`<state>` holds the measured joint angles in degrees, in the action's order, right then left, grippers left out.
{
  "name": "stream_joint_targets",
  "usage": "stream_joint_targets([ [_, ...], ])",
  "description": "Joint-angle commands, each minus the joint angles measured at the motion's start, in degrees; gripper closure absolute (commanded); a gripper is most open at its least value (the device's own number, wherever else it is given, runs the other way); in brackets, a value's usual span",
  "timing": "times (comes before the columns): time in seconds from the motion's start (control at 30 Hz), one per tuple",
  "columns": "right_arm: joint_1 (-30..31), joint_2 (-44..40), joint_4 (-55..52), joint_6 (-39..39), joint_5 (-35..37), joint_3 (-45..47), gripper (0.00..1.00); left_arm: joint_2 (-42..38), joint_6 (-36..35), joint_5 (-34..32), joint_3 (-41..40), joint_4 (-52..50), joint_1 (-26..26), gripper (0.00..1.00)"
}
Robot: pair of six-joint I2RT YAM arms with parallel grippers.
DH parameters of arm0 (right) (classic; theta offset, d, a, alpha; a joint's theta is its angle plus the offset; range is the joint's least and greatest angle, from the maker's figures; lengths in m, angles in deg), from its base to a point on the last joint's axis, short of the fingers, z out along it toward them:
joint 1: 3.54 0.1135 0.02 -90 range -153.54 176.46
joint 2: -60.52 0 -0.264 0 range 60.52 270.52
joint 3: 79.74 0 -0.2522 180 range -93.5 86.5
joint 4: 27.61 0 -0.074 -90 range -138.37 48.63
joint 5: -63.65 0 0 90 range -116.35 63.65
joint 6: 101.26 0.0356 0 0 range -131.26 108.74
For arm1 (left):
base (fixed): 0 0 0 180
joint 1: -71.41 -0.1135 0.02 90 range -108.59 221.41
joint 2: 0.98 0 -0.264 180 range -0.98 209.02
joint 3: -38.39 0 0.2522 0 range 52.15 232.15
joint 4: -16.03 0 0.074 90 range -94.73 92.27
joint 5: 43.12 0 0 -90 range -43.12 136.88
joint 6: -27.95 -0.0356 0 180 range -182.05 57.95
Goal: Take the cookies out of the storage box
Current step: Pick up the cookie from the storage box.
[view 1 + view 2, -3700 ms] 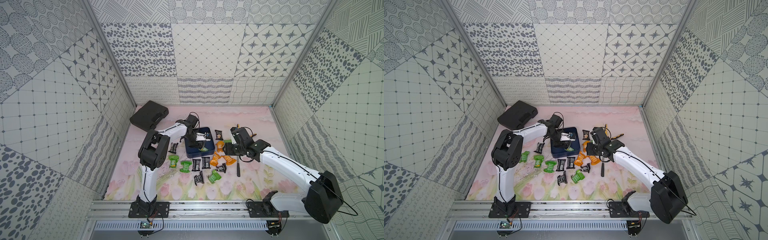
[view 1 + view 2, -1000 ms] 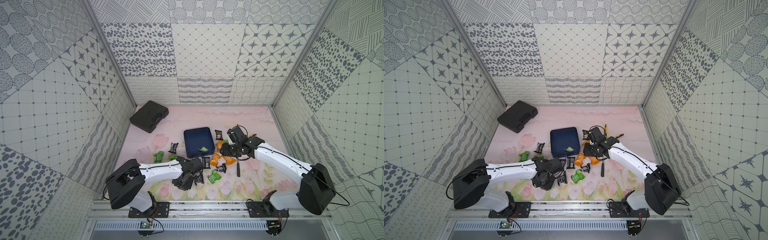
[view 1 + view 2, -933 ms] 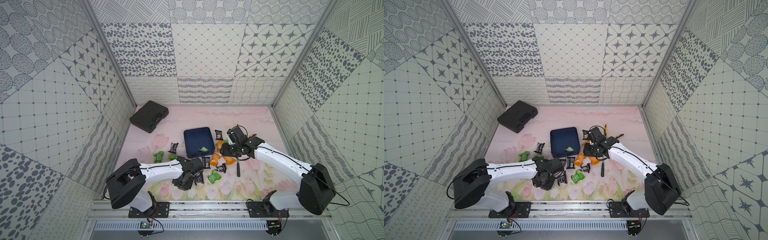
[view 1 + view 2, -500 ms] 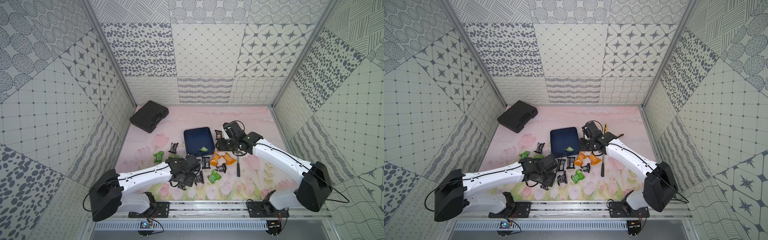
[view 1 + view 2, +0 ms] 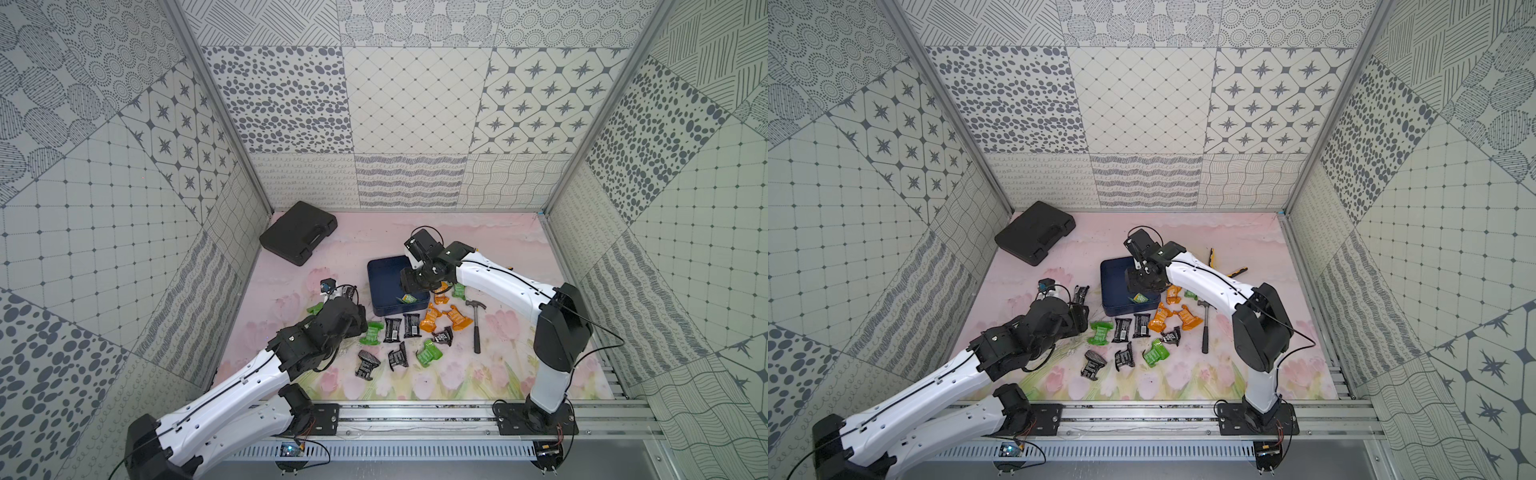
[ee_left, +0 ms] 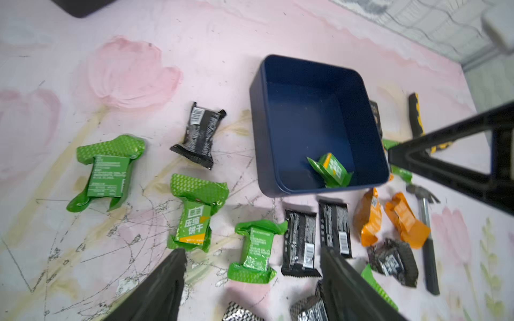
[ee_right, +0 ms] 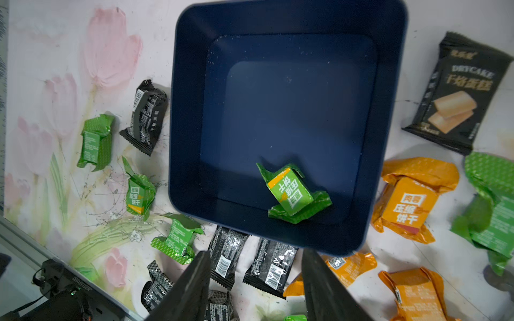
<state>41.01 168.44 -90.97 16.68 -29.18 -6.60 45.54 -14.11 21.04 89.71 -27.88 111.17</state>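
The storage box [image 5: 380, 270] is a navy tin in the middle of the mat. One green cookie packet [image 7: 292, 191] lies inside it near a wall, seen in both top views [image 5: 1139, 297]. The other cookies lie on the mat around the box: green [image 6: 254, 255], black [image 6: 300, 244] and orange [image 7: 406, 203] packets. My right gripper [image 7: 254, 266] hangs open and empty above the box's near edge [image 5: 409, 284]. My left gripper [image 6: 253, 266] is open and empty, low over the green and black packets at the box's front left [image 5: 358, 322].
A black plastic case [image 5: 298, 237] lies at the back left. A hammer [image 5: 476, 328] rests right of the orange packets. Yellow-handled pliers [image 5: 1237, 272] lie behind the right arm. Patterned walls close in the mat on three sides.
My left gripper has opened and drawn back left from the front packets. My right gripper has moved from the orange packets to above the box and opened wider.
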Motion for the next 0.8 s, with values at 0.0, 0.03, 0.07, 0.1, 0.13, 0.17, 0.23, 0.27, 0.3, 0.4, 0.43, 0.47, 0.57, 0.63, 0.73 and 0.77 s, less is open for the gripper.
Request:
stream_joint_targets([
  [0.0,0.4,4.6,-5.9,-3.5,1.4,-5.4,0.41,-2.3,13.6,-3.9,-3.3,7.2,-6.2,0.21],
  [0.03,0.4,6.3,-7.3,-4.1,1.5,-7.2,0.4,-2.0,14.4,-3.4,-3.5,7.1,-7.2,0.22],
  [0.07,0.5,7.8,-8.6,-4.7,1.6,-8.7,0.4,-1.7,14.9,-3.0,-3.6,7.1,-7.9,0.22],
  [0.1,0.5,9.5,-10.0,-5.3,1.6,-10.4,0.38,-1.2,15.1,-2.4,-3.6,7.1,-8.7,0.22],
  [0.13,0.4,11.0,-11.4,-5.9,1.5,-12.0,0.37,-0.5,15.4,-1.9,-3.6,7.1,-9.4,0.22],
  [0.17,0.5,12.2,-12.4,-6.3,1.3,-13.2,0.36,0.1,15.7,-1.5,-3.5,7.2,-10.3,0.22],
  [0.23,0.5,14.3,-13.9,-7.2,1.3,-15.4,0.35,1.6,15.9,-0.4,-3.1,7.2,-11.7,0.22],
  [0.27,0.5,15.1,-14.2,-7.5,1.3,-15.9,0.34,2.3,16.0,0.2,-2.9,7.2,-12.3,0.22],
  [0.3,0.5,15.8,-14.2,-7.9,1.3,-16.4,0.34,3.1,15.8,0.9,-2.7,7.3,-13.1,0.22],
  [0.4,0.5,18.0,-14.8,-8.9,0.7,-18.1,0.32,4.9,15.0,2.7,-1.8,7.7,-14.8,0.22],
  [0.43,0.5,18.8,-15.4,-9.2,0.7,-18.9,0.31,5.4,14.7,3.3,-1.6,7.9,-15.3,0.22],
  [0.47,0.5,19.6,-16.0,-9.6,0.8,-19.6,0.31,5.8,14.5,3.7,-1.4,8.0,-15.8,0.22],
  [0.57,0.5,21.9,-18.4,-10.8,1.4,-21.5,0.3,6.9,14.3,5.0,-1.0,8.3,-17.1,0.22],
  [0.63,0.5,23.3,-19.9,-11.1,1.5,-22.6,0.3,7.6,14.3,5.9,-0.9,8.7,-17.9,0.22],
  [0.73,0.4,24.6,-20.8,-11.0,1.3,-23.5,0.3,8.3,14.5,6.8,-0.8,8.9,-18.9,0.23],
  [0.77,0.3,24.9,-21.0,-10.8,1.1,-23.8,0.3,8.5,14.5,7.0,-0.7,9.0,-19.1,0.22],
])
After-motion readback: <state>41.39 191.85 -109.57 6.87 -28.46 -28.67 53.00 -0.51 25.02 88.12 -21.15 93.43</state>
